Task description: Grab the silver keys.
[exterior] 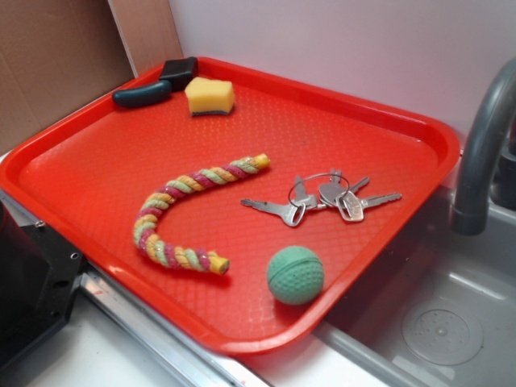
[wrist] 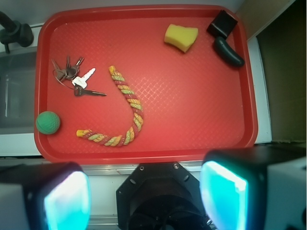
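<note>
The silver keys (exterior: 322, 200) lie flat on a thin ring near the right side of the red tray (exterior: 387, 113), just above the green ball (exterior: 295, 275). The wrist view looks down from high above, with the silver keys (wrist: 74, 79) at the tray's (wrist: 201, 105) left side. My gripper (wrist: 146, 196) hangs over the tray's near edge, far from the keys. Its glowing cyan pads (wrist: 67, 201) stand wide apart and hold nothing. The exterior view does not show the gripper.
A multicoloured rope (exterior: 173, 211) curves across the tray's middle. A yellow sponge (exterior: 210, 96), a dark curved handle (exterior: 143, 94) and a black block (exterior: 179, 72) sit at the far corner. A grey faucet (exterior: 484, 153) and a sink (exterior: 435, 322) adjoin the tray's right side.
</note>
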Robot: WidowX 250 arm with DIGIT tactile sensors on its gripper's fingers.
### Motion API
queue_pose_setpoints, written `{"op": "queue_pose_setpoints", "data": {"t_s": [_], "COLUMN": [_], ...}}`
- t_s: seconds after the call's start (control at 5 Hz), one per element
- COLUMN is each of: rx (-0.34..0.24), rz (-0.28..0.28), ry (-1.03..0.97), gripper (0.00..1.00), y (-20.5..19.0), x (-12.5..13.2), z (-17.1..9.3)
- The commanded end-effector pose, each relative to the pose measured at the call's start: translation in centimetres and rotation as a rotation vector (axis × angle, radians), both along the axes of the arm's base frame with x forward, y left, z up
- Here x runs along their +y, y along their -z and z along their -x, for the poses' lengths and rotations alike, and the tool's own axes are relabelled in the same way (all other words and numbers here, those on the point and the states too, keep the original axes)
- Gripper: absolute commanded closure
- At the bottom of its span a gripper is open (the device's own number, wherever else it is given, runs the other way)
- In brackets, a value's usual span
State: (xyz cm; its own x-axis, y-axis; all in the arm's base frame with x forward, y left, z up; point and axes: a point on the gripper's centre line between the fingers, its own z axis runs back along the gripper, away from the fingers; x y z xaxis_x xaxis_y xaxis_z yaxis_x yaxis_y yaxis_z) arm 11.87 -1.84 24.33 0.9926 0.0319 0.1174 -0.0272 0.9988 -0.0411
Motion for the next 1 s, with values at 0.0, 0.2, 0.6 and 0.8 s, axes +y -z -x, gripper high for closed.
{"op": "queue_pose_setpoints", "data": {"t_s": [0.0,0.2,0.6,0.8], "rx": [0.0,-0.118,-0.233,-0.249], "rz": [0.0,-0.007,0.072,0.066], "ry": [0.0,0.172,0.373,0.45], "gripper": [0.0,0.0,0.0,0.0], "y": [0.0,3.7,9.2,12.1], "x": [0.0,-3.1,-8.7,-10.8], "z": [0.0,-4.3,-7.3,-7.6]}}
